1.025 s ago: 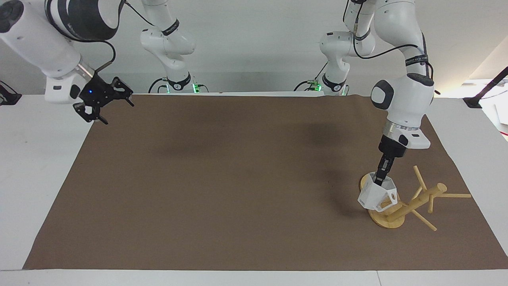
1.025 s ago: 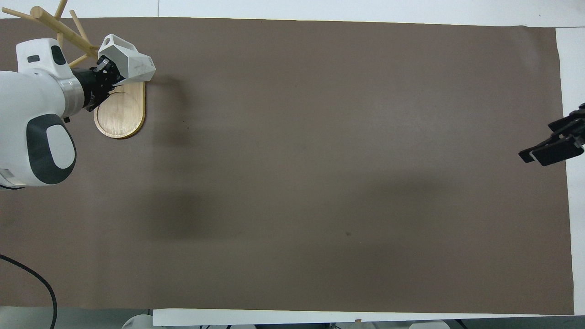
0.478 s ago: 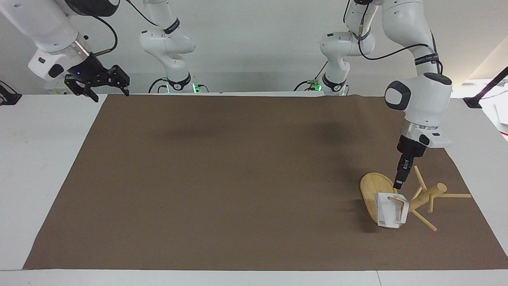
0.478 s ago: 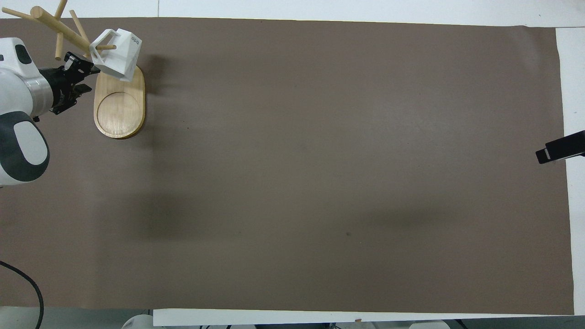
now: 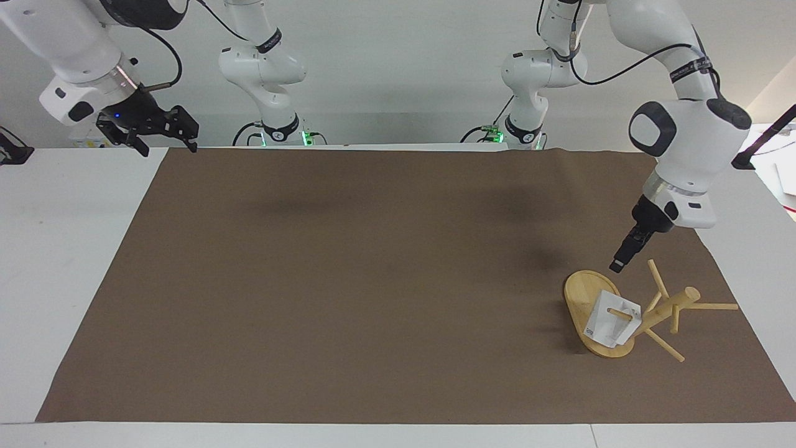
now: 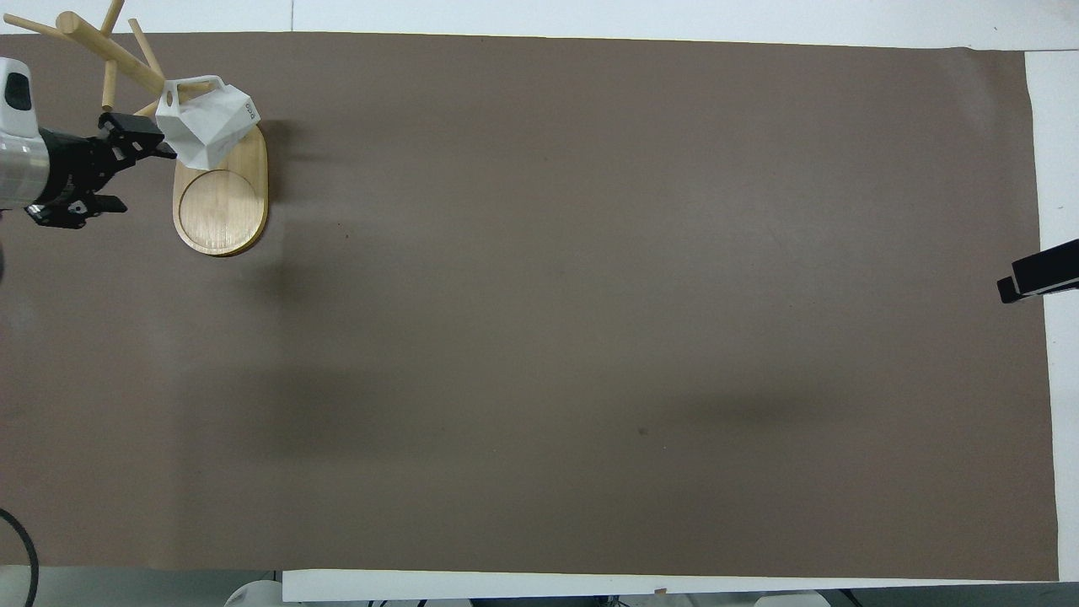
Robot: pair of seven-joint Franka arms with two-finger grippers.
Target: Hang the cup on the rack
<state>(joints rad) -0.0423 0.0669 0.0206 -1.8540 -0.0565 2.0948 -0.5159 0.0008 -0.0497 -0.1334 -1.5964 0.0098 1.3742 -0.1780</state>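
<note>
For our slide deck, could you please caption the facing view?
White cup hanging by its handle on a peg of the bamboo rack, left pincer open and clear above the base; right pincer waits open.

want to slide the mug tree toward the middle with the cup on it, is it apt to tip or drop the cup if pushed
The rack probably slides rather than tips if pushed low: its oval base is broad and flat. A push high on the post seems riskier. The cup hangs by its handle on one thin peg, with the left gripper clear of it, so it would likely swing and might slip off.
</note>
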